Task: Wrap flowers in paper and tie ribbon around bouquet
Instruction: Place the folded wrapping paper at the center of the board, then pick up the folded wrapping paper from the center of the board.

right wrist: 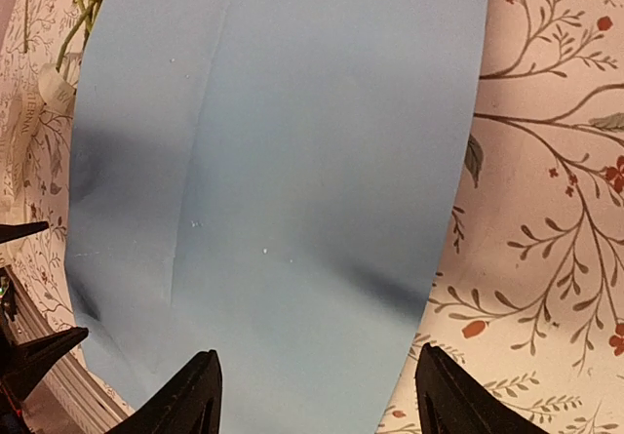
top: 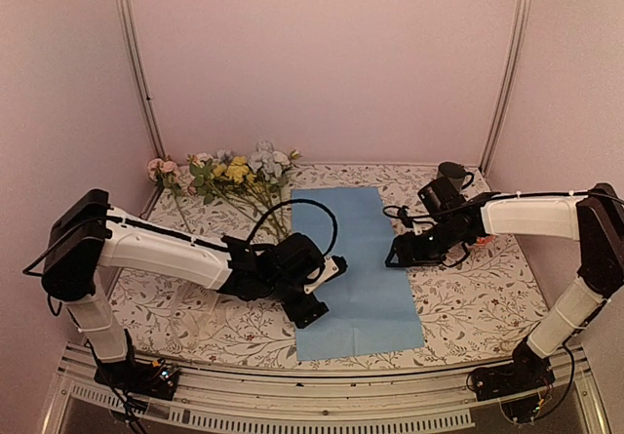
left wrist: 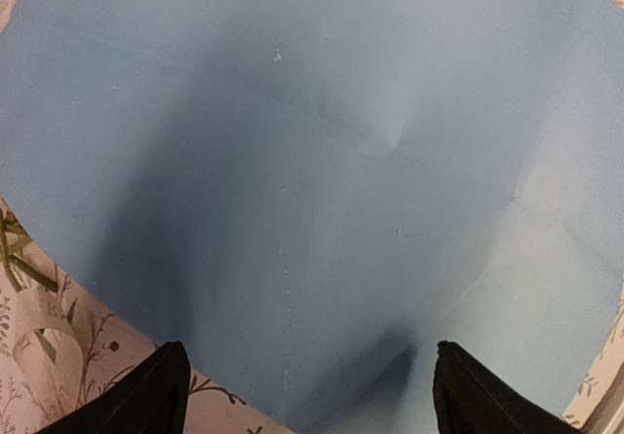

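Jaws left and right stand open over the paper (top: 361, 268) — light blue, flat, faintly creased.

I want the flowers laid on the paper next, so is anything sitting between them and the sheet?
Nothing lies on the table between them: the flowers' stems reach close to the paper's left edge. Only the left arm's black cable loops above that corner, and the open left end effector hovers over the same edge.

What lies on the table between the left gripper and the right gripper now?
The light blue paper, lying flat, fills the stretch between the left gripper and the right gripper. The top view shows this best; both wrist views show the sheet too.
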{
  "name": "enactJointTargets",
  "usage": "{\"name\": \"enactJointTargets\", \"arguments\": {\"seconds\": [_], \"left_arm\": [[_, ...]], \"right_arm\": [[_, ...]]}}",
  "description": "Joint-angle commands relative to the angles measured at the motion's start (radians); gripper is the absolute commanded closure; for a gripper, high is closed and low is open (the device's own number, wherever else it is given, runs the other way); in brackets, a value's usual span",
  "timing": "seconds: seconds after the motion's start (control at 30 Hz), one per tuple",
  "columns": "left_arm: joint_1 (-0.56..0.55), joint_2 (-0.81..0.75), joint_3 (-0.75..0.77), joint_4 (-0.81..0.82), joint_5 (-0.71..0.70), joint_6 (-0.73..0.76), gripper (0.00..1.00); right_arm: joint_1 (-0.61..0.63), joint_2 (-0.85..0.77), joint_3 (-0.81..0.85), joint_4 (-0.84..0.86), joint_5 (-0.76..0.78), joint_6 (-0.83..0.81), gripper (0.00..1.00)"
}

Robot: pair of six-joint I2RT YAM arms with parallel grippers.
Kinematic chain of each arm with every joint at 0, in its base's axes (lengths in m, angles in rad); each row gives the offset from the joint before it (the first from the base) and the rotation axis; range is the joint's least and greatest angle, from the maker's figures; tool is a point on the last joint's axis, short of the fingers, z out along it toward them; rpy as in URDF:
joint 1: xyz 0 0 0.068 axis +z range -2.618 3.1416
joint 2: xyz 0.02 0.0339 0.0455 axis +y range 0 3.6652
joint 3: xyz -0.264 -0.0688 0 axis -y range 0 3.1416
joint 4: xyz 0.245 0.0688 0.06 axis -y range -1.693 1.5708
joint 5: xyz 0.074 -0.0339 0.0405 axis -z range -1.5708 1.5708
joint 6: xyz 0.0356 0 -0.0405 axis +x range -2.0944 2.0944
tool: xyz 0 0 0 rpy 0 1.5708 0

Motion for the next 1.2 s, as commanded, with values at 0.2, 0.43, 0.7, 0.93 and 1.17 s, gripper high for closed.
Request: {"name": "enactJointTargets", "arguments": {"seconds": [0.2,0.43,0.7,0.93,1.17], "left_arm": [[0.008,0.065,-0.058,0.052,0.060,-0.035,0.14],[0.008,0.066,-0.085,0.070,0.079,-0.060,0.15],[0.007,0.063,-0.086,0.078,0.074,-0.058,0.15],[0.008,0.069,-0.082,0.079,0.072,-0.053,0.14],[0.007,0.069,-0.090,0.080,0.069,-0.051,0.14]], "right_arm": [[-0.004,-0.229,-0.275,-0.056,-0.119,0.090,0.39],[0.004,-0.259,-0.450,0.107,-0.311,0.173,0.53],[0.012,-0.318,-0.505,0.225,-0.398,0.248,0.73],[0.013,-0.383,-0.499,0.281,-0.454,0.296,0.79],[0.033,-0.352,-0.508,0.447,-0.555,0.367,0.75]]}}
